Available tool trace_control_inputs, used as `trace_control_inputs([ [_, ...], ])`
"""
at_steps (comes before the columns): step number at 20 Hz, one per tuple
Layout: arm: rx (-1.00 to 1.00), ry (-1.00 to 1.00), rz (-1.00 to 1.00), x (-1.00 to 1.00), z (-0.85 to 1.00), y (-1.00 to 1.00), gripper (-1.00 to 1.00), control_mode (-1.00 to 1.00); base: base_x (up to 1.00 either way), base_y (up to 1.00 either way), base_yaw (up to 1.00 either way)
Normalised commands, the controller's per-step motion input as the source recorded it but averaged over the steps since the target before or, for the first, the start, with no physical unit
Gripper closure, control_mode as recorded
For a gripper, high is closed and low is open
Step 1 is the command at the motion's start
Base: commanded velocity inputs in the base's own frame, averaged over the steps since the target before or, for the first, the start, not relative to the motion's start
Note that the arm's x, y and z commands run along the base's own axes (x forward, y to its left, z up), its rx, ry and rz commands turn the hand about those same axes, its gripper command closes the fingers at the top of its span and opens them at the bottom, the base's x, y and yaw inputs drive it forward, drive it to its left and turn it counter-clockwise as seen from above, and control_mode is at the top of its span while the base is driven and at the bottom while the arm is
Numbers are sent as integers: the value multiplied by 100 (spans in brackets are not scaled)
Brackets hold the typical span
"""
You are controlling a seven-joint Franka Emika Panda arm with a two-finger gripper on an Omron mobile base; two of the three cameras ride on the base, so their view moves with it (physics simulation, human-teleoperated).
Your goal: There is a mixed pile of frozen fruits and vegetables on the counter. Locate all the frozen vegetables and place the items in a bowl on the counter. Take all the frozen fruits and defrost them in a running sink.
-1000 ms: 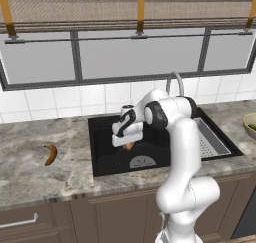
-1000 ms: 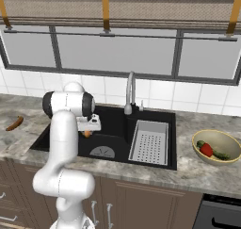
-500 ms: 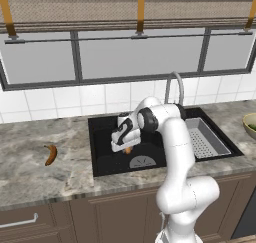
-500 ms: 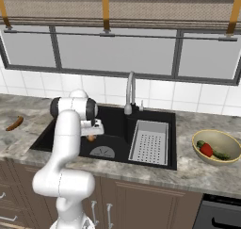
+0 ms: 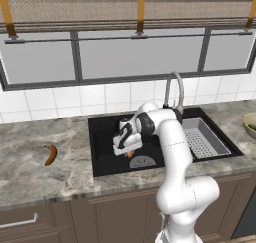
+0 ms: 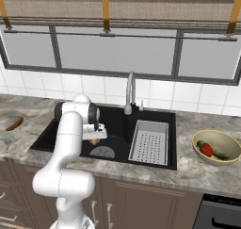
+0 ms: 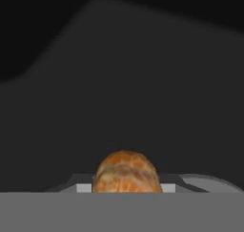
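My gripper hangs low inside the black sink, shut on the small orange, which peeks out under the hand. The hand view shows the orange close up against the dark basin floor. From the right, the orange and gripper sit just above the round grey drain. The curved brown-orange banana lies on the counter left of the sink. The pale bowl at far right holds a red bell pepper and a green stick-shaped vegetable.
A tall curved grey tap stands behind the basin. A grey perforated tray fills the sink's right part. Tiled wall and window run along the back of the counter.
The hand has gone down deeper into the basin with the orange still in it, toward the drain. Banana and bowl have not moved.
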Motion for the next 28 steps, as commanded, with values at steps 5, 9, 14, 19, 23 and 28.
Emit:
trace_control_inputs([
  [5,0,0,0,0,0,0,-100,-100,0,0,0],
  [9,-1,1,0,0,0,0,-100,-100,0,0,0],
  [14,-9,3,-1,-5,26,10,-100,-100,0,0,0],
  [19,0,2,-2,-29,99,25,-100,-100,0,0,0],
  [23,10,1,-6,-44,100,19,-100,-100,0,0,0],
  [28,11,1,-3,-41,100,17,-100,-100,0,0,0],
])
